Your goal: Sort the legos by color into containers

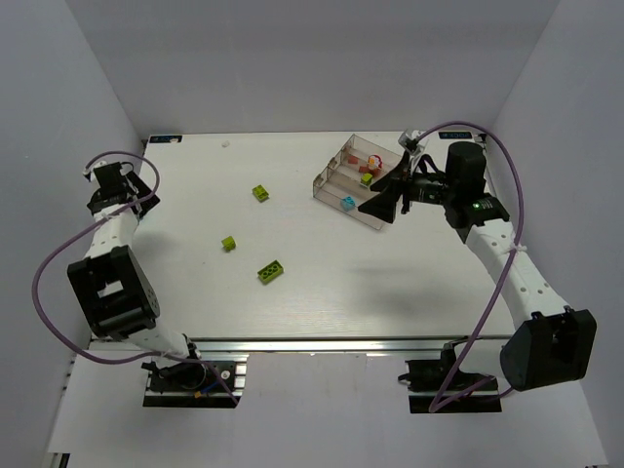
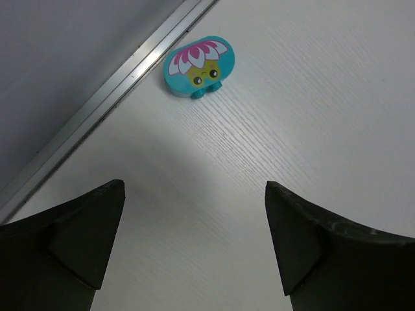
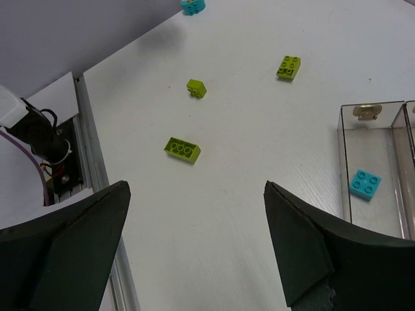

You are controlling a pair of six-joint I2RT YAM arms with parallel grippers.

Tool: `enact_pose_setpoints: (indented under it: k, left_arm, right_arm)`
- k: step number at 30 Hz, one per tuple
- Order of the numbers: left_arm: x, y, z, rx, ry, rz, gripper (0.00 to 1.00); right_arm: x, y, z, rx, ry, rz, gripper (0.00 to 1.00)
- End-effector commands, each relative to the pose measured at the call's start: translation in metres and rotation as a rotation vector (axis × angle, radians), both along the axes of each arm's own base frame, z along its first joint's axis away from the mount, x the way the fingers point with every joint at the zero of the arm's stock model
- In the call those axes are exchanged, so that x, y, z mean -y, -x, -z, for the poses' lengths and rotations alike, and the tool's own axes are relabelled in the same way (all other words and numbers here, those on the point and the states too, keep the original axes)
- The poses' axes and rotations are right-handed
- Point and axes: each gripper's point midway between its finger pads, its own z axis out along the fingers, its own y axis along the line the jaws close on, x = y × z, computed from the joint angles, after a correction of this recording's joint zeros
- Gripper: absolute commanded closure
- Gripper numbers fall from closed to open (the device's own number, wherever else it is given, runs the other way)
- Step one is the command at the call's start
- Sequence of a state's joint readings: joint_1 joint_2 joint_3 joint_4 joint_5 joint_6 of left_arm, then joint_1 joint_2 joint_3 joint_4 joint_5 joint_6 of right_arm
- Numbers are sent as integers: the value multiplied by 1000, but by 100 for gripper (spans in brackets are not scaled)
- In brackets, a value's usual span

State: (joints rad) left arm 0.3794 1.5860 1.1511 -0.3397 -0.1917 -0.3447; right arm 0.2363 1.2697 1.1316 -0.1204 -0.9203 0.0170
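Far left: left gripper (image 2: pixel 194 188) sits at the left edge of the white table (image 2: pixel 311 116). Its fingers (image 2: pixel 78 240) are spread as wide as they go, with nothing between them and touching nothing. Just ahead of it, close to the metal edge rail (image 2: pixel 97 107), lies a cyan rounded plastic piece with a magenta flower print (image 2: pixel 200 66), flat and unsorted.

Mid-table: three lime green studded plastic bricks, loose and well apart. A square one is farthest (image 1: pixel 260 193), then a small one (image 1: pixel 228 243), and a long one is nearest (image 1: pixel 270 271). None is in a container.

Right of centre: clear plastic rectangular tray (image 1: pixel 319 183) with long narrow compartments. A cyan square studded brick (image 3: pixel 365 184) lies flat in the outermost compartment, on the side facing the loose bricks. Red pieces (image 1: pixel 371 164) sit in a farther compartment. A lime bit (image 1: pixel 368 178) is beside them; which compartment, cannot tell.

Right: right gripper (image 3: pixel 196 191) hovers over or just beside the tray's right end; cannot tell which. Its fingers (image 3: pixel 311 253) are wide apart and empty, clear of brick and wall.

Judgement: between picks, and the cyan placement reads as done. Four pieces remain loose. The next move is the left arm's, to take the flower piece, while the right arm stays at the tray. The flower piece suits the left arm: a short reach forward, kept low, minding the rail.
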Motion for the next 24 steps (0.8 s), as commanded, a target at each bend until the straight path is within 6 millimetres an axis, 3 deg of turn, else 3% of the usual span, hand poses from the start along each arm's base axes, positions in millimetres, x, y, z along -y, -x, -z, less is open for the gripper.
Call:
enact_pose_setpoints:
  k: [1, 11, 17, 24]
  left_arm:
    - [-14, -17, 1, -10, 5, 43, 2]
    - [-20, -59, 25, -78, -37, 331, 2]
    - [-45, -56, 36, -164, -130, 314, 2]
    - [-66, -55, 30, -172, -229, 283, 2]
  right_arm:
    - [-2, 3, -4, 2, -27, -37, 11]
    - [-2, -5, 10, -37, -25, -27, 11]
    - [1, -8, 12, -43, -24, -18, 11]
    - [5, -12, 16, -65, -27, -13, 11]
